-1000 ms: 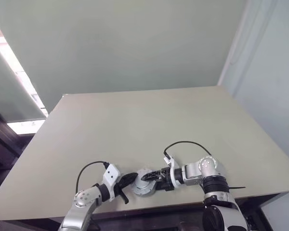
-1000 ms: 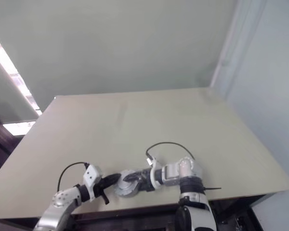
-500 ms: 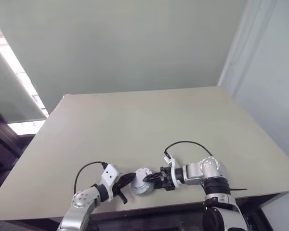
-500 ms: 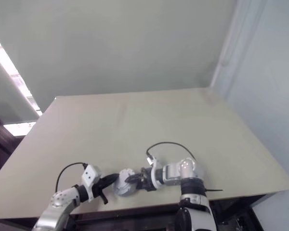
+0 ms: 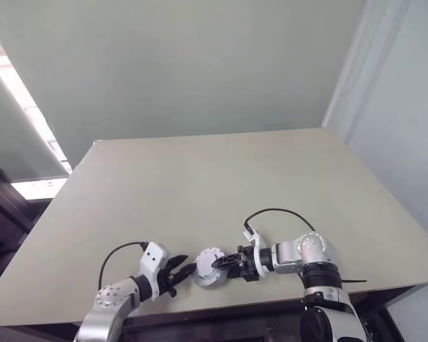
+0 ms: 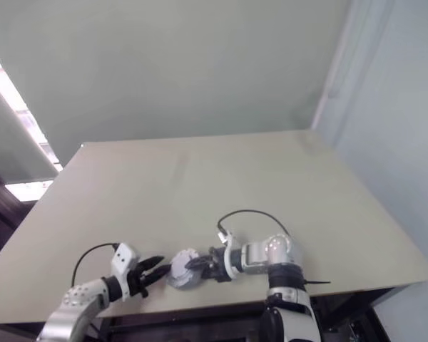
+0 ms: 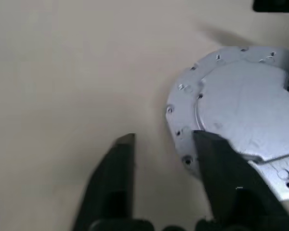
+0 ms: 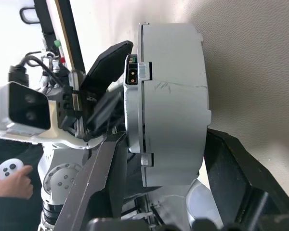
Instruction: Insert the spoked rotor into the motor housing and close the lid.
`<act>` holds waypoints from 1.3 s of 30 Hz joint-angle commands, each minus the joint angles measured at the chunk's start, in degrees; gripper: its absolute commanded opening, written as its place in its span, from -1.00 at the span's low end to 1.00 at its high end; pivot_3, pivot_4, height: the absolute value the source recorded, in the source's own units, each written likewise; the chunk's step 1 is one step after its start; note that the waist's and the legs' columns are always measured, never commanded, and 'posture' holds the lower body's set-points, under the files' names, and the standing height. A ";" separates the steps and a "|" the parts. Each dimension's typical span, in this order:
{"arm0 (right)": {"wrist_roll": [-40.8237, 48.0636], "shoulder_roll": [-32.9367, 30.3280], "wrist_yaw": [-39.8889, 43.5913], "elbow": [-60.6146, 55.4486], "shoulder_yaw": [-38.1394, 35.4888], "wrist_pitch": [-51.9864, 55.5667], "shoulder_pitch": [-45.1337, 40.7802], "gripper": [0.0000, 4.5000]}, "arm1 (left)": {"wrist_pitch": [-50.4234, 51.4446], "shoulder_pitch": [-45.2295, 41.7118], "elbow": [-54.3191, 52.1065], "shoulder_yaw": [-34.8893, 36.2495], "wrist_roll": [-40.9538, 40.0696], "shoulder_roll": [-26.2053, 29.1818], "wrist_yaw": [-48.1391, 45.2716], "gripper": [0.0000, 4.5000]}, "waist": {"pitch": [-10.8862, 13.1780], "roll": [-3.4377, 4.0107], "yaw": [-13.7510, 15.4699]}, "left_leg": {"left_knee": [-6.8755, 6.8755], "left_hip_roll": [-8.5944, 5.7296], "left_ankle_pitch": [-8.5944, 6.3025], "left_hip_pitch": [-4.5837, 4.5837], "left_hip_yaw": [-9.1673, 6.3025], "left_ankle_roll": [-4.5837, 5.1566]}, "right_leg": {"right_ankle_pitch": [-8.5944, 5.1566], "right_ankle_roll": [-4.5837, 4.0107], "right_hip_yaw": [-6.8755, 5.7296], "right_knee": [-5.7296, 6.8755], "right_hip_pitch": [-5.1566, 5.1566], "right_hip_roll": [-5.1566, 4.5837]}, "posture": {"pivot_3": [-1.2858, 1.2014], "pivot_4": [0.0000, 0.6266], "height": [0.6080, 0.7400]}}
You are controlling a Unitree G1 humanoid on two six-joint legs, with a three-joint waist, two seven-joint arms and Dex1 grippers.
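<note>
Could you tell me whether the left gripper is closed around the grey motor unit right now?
No, the left gripper stands open beside the motor unit.

Head stereo pair: high, facing fwd and down over table (image 5: 200, 185), far from work. L wrist cam: close, looking down along fingers at motor housing (image 7: 241, 130). R wrist cam: v. close, side-on to same housing. All four share housing at near table edge.
</note>
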 commanded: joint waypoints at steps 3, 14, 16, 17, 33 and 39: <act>2.62 4.16 0.89 -0.11 -2.49 0.35 -1.10 -0.04 | 13.41 0.25 -6.74 7.99 -10.35 1.10 2.38 0.81 | 0.01 -0.01 -0.01 | 0.01 0.01 0.00 -0.03 -0.03 0.00 | 0.00 0.00 -0.02 0.02 -0.04 0.00 | 0.03 -1.00 1.00; 6.89 7.41 1.25 2.25 -10.18 -0.71 -2.88 -0.04 | 40.10 1.22 -11.97 24.71 -36.90 -4.36 14.27 0.98 | 0.03 -0.05 -0.11 | 0.22 0.01 -0.01 -0.22 -0.06 0.01 | 0.00 0.00 -0.05 0.06 -0.12 0.00 | 0.03 -1.00 1.00; 7.69 7.99 1.08 1.87 -10.43 -0.64 -3.27 -0.04 | 40.62 1.02 -12.00 26.24 -39.96 -6.73 16.31 0.98 | 0.04 -0.07 -0.10 | 0.29 0.01 -0.02 -0.23 -0.06 0.00 | 0.00 0.00 -0.05 0.12 -0.13 0.00 | 0.03 -1.00 1.00; 8.17 8.28 1.15 1.54 -10.35 -0.34 -3.47 -0.04 | 40.82 0.70 -11.93 27.03 -41.87 -8.30 17.57 0.98 | 0.05 -0.07 -0.10 | 0.33 0.00 -0.02 -0.23 -0.06 0.00 | 0.00 -0.01 -0.05 0.16 -0.13 0.00 | 0.03 -1.00 1.00; 16.51 12.61 -2.37 -0.01 -10.73 0.27 -6.11 -0.04 | 43.15 -1.60 -6.08 26.18 -52.60 -17.95 26.39 0.98 | 0.07 -0.15 -0.21 | 0.53 -0.04 -0.01 -0.28 -0.05 0.00 | -0.01 -0.02 0.00 0.35 -0.15 0.04 | 0.03 -1.00 1.00; 19.96 13.00 -4.11 0.02 -10.71 -0.30 -6.85 -0.04 | 44.02 -0.36 -4.48 26.22 -54.11 -18.25 26.96 0.98 | 0.07 -0.15 -0.93 | 0.52 -0.03 -0.01 -0.27 -0.06 0.00 | -0.01 -0.02 0.00 0.36 -0.16 0.04 | 0.03 -1.00 1.00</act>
